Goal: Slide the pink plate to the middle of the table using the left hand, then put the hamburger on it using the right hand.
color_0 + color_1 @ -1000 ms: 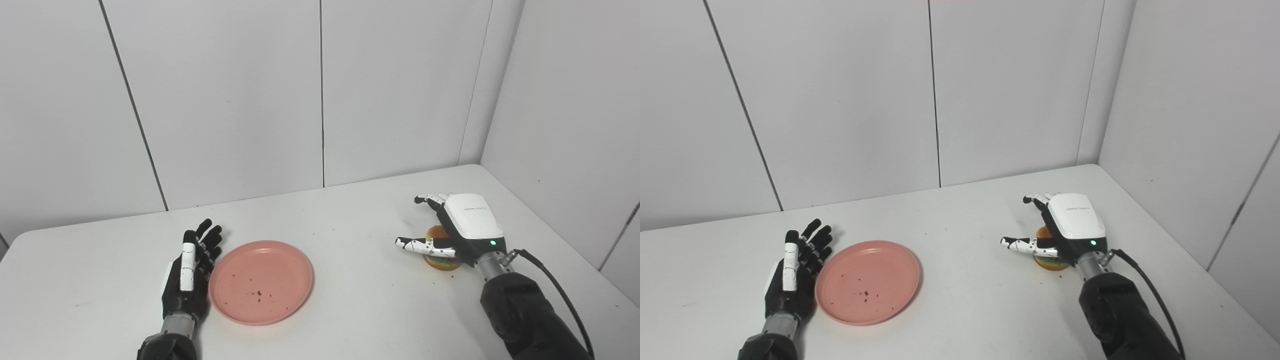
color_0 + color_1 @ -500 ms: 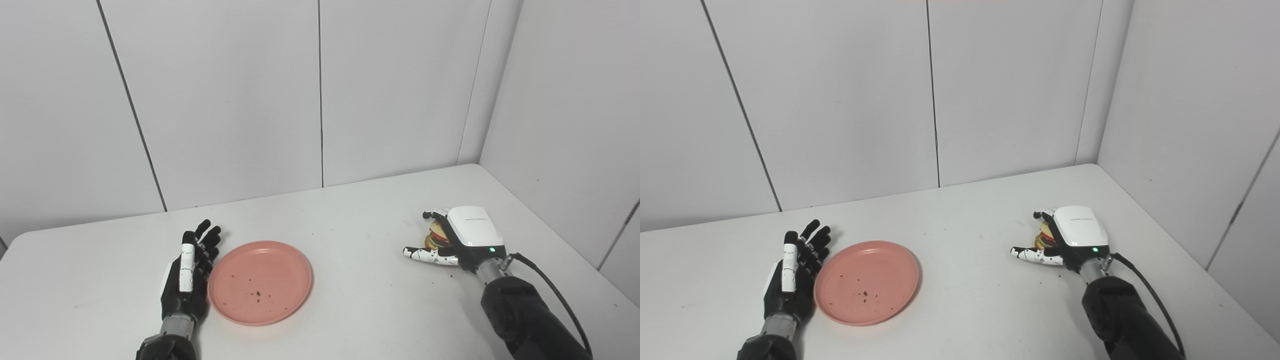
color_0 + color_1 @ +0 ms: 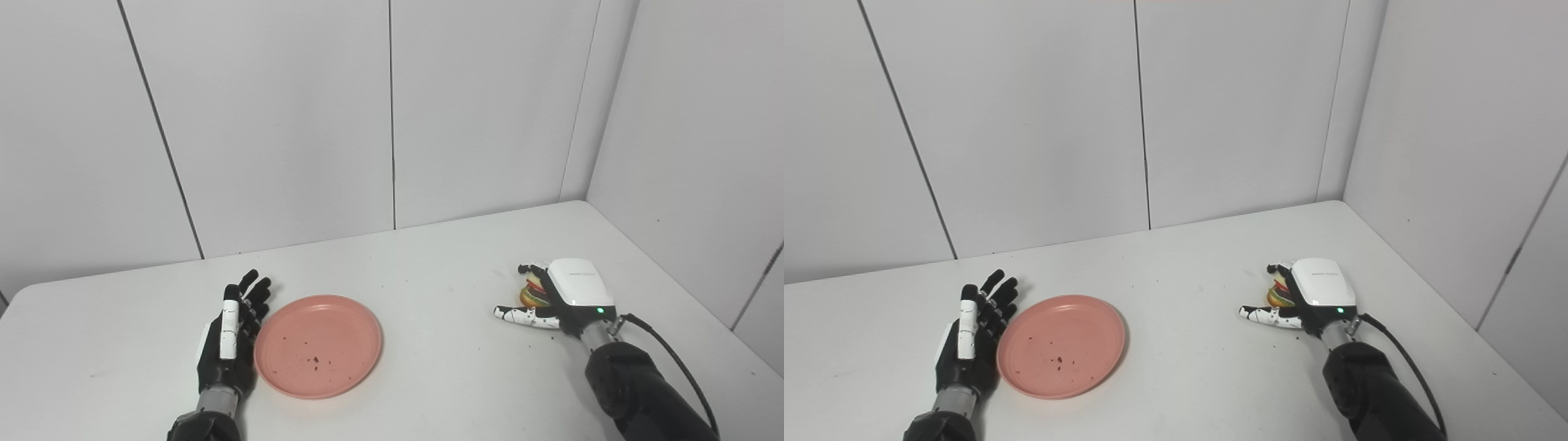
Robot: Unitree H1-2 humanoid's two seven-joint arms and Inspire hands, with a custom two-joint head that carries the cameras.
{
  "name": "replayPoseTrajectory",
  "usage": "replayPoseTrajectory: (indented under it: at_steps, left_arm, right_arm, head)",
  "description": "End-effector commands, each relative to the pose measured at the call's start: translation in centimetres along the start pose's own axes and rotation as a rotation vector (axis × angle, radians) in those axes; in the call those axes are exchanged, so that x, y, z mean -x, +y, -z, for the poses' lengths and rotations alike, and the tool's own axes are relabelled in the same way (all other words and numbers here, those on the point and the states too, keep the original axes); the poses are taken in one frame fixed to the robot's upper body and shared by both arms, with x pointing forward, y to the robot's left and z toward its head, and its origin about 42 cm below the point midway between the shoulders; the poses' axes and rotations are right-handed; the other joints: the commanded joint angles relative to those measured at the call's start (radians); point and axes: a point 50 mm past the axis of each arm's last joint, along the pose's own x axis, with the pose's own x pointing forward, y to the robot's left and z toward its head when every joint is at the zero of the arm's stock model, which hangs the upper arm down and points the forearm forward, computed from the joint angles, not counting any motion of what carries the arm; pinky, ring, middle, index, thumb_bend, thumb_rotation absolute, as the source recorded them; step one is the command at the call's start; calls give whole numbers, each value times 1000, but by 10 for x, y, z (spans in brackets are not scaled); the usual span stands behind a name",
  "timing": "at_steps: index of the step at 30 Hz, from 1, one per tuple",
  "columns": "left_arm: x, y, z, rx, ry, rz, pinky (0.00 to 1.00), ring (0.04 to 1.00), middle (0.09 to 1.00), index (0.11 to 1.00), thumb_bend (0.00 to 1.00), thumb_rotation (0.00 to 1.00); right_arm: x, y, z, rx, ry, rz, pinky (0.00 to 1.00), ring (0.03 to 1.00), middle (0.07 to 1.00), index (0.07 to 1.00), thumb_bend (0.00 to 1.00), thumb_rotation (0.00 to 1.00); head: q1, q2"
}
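Plate [image 3: 318, 346] unmoved near table [image 3: 429, 380] centre, my left hand [image 3: 229, 340] flat and spread beside its rim, holding nothing. Over the last second my right hand [image 3: 560, 297] dropped and curled its fingers round the hamburger [image 3: 534, 293], thumb not yet closed; lift looks next.

The white-backed right hand [image 3: 560, 294] came down from above the small layered hamburger [image 3: 534, 293] and curled its fingers around it, thumb stretched out leftward.

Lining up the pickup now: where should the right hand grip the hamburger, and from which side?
Grip the hamburger across its round sides, coming from the right and above, as the right hand sits now. It is a short layered stack, so side pressure should hold it together.
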Motion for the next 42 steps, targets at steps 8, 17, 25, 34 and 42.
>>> replayPoseTrajectory:
  at_steps: [8, 17, 25, 34, 42]
  left_arm:
    - [3, 1, 5, -3, 35, 5, 970, 932, 867, 863, 953, 833]
    - [3, 1, 4, -13, 41, 11, 953, 927, 862, 865, 945, 834]
    - [3, -1, 5, -21, 42, 13, 953, 927, 856, 869, 940, 840]
    - [6, -11, 8, -4, 45, 6, 973, 924, 853, 869, 922, 832]
    - [6, -23, 12, -7, 47, 1, 937, 912, 855, 857, 937, 832]
  right_arm:
    - [-6, -3, 12, -37, 54, 4, 506, 599, 654, 611, 710, 763]
    - [-11, 0, 20, -47, 72, 53, 322, 393, 408, 510, 526, 13]
    - [-13, -11, 22, -68, 34, 137, 264, 329, 390, 507, 518, 0]
    - [-14, -42, 0, -118, -78, 230, 281, 337, 390, 508, 516, 0]
    - [-12, -81, -40, -118, -266, 342, 299, 367, 425, 509, 520, 0]
  head:
    - [5, 2]
    - [11, 5]
    - [17, 5]
    - [53, 9]
    - [107, 8]
